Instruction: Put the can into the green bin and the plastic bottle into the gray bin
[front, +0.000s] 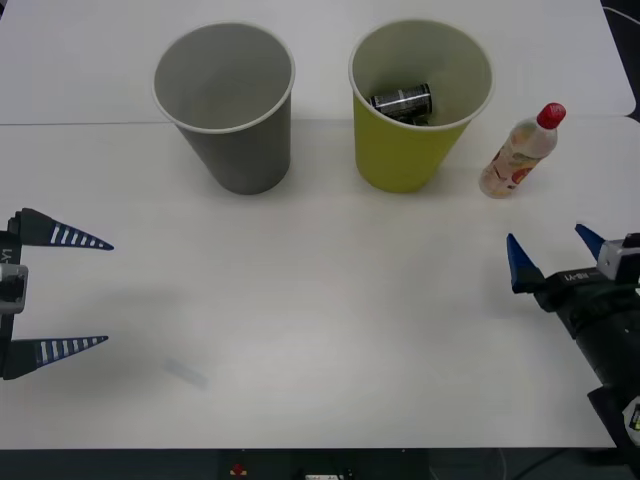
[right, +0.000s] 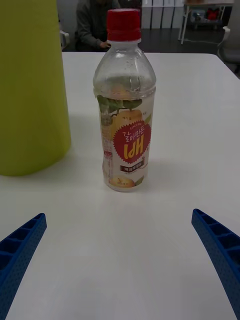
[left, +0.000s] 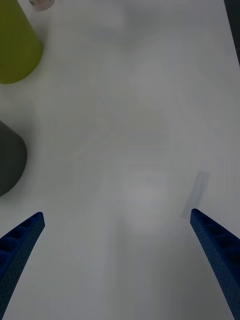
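Sorting half done:
Done: small black-and-silver metal can (front: 402, 101) lies inside the tall yellow-green paper bin (front: 405, 155).
Left: clear plastic bottle with red cap (front: 517, 153) stands upright on the white bench (front: 320, 330), just beside the green bin; gray paper bin (front: 240, 150) holds nothing visible.
Right gripper (front: 553, 252): jaws open, empty, facing the bottle, near it.
Left gripper (front: 80, 292): jaws open, idle at bench edge.
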